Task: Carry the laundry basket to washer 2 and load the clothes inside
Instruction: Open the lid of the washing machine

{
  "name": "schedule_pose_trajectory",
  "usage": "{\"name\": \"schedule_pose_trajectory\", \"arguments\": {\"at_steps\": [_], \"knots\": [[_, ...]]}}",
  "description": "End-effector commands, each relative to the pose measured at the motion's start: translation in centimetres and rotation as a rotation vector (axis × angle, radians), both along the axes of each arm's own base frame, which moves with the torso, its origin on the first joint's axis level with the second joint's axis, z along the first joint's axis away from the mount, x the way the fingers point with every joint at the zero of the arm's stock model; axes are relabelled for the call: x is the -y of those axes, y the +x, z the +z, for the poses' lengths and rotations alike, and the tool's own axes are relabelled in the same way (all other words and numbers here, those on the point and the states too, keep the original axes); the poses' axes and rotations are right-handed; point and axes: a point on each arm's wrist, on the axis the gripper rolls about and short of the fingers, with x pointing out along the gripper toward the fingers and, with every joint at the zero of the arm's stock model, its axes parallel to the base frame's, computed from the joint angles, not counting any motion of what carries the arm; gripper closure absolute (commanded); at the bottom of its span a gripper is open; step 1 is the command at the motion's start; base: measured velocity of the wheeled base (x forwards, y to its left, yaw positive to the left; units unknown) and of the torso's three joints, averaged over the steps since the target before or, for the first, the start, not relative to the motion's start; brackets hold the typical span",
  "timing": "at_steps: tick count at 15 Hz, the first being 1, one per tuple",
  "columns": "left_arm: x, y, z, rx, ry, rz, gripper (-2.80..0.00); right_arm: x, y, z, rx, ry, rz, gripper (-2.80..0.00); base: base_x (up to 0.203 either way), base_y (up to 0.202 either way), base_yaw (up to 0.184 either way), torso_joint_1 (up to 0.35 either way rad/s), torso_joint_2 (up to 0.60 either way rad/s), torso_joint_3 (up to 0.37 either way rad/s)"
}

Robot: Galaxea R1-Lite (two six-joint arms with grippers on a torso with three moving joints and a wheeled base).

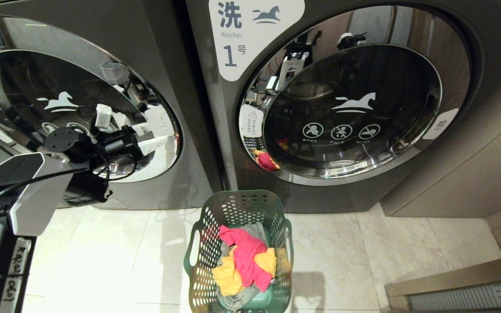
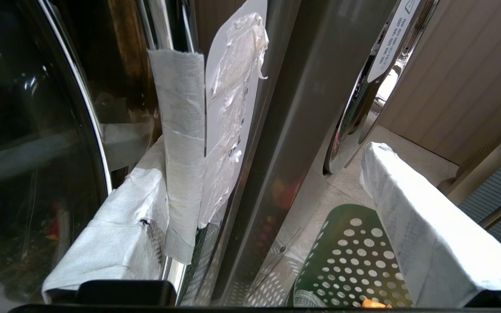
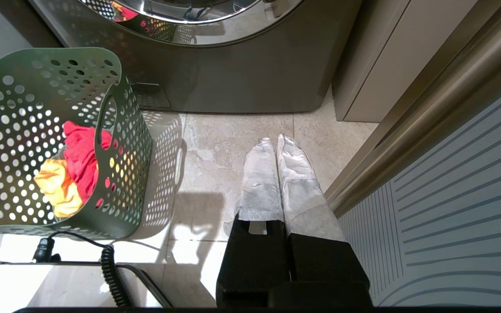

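Laundry basket [image 1: 238, 256]: dark green, pierced with round holes, standing upright on the pale tiled floor [image 1: 102, 261]. All places below are given from it.

Contents: a pink garment [image 1: 244, 252] lying over yellow cloth [image 1: 228, 276] and grey cloth [image 1: 257, 230].

Directly behind it: the grey front-loader labelled "1" [image 1: 250, 34], chrome-rimmed glass door [image 1: 350, 113] closed; the basket sits near that door's lower left edge.

Behind and to the left: a second like machine [image 1: 163, 65], number not in view, door [image 1: 72, 108] closed.

Left gripper [image 1: 157, 141]: raised behind and to the left of the basket, at the right edge of that second door. Its paper-wrapped fingers [image 2: 181, 152] are spread wide with nothing between them; one lies against the door's rim.

Right gripper [image 3: 274, 145]: to the right of the basket, hanging low over the tiles, wrapped fingers pressed together, empty.

Far right: a beige cabinet panel [image 1: 472, 174].
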Motion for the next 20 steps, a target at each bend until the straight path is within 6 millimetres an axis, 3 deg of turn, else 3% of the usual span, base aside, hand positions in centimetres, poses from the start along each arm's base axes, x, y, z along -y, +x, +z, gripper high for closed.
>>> {"name": "schedule_pose_trajectory", "arguments": {"at_steps": [1,10,16,20], "knots": [[1.3,-0.4,0.8,0.021,0.003,-0.031,-2.8,0.0,0.0,0.0,-0.001,0.0,0.001,0.0,0.0,0.0,0.0,0.0,0.0,0.0],[1.2,-2.1,0.4,-0.054,0.005,-0.027,-2.8,0.0,0.0,0.0,0.0,0.0,0.001,0.0,0.0,0.0,0.0,0.0,0.0,0.0],[0.8,-2.1,0.0,-0.051,0.007,-0.012,-2.8,0.0,0.0,0.0,0.0,0.0,0.001,0.0,0.0,0.0,0.0,0.0,0.0,0.0],[-1.6,-1.4,-1.0,-0.063,-0.022,0.073,-2.8,0.0,0.0,0.0,0.001,0.0,0.001,0.0,0.0,0.0,0.0,0.0,0.0,0.0]]}}
